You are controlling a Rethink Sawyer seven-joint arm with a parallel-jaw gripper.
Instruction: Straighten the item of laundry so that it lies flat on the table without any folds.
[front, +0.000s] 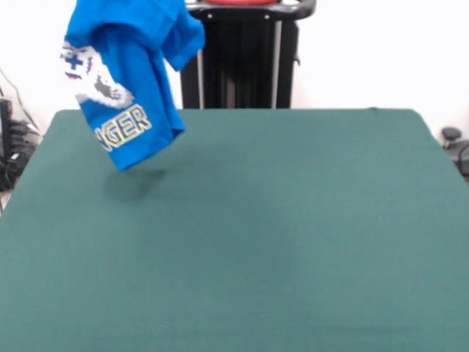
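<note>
The bright blue T-shirt (128,81) hangs in the air at the upper left of the front view, above the far left part of the dark green table (278,235). It is bunched and folded on itself, with part of the white controller print and the letters "GER" showing. Its lowest corner hangs just above the cloth and casts a faint shadow there. Its top runs off the picture's top edge. The gripper is out of view above the frame.
The robot's black pedestal (242,59) stands behind the table's far edge at top centre. Dark equipment and cables sit off the table at the left edge (11,147) and right edge (454,143).
</note>
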